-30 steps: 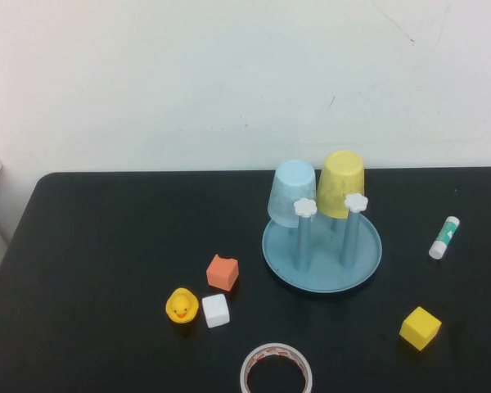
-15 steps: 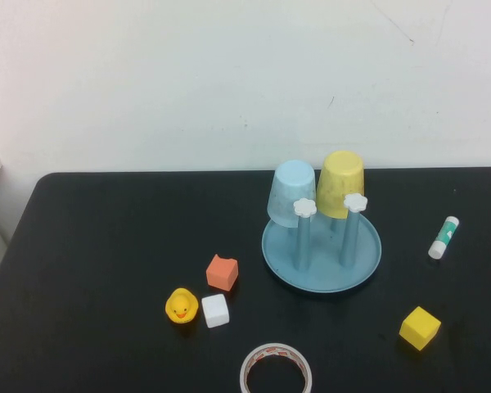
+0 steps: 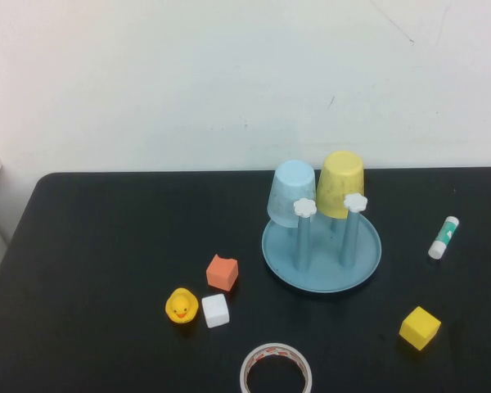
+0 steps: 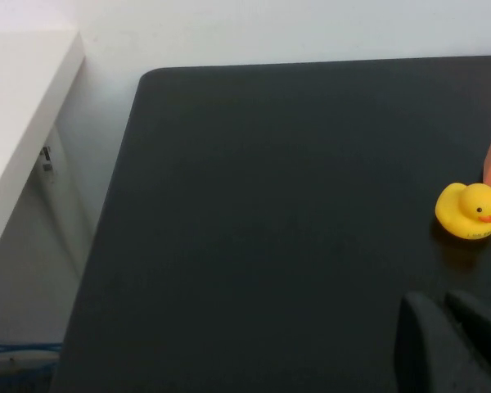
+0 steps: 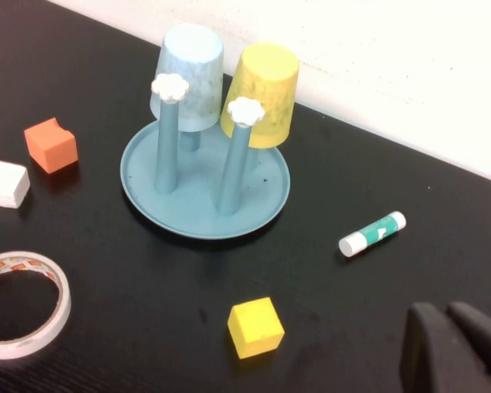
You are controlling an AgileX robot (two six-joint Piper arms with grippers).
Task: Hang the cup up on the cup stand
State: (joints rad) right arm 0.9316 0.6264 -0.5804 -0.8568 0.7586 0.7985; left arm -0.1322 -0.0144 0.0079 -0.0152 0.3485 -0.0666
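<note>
Fingers pressed together on left gripper (image 4: 452,344) and right gripper (image 5: 457,348), plain yellow tapered cup (image 3: 341,184) upturned on cup stand (image 3: 322,250)

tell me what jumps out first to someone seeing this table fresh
The yellow cup hangs upside down on the cup stand just right of the table's centre, beside a pale blue cup. A rubber duck sits front left. The left gripper and right gripper, both shut, hover back off the stand.

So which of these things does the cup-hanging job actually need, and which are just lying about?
Part of the job:
- yellow cup, upside down on a post
- cup stand

Just lying about:
- pale blue cup, also on the stand
- rubber duck
- orange block
- white block
- yellow cube
- tape roll
- glue stick
</note>
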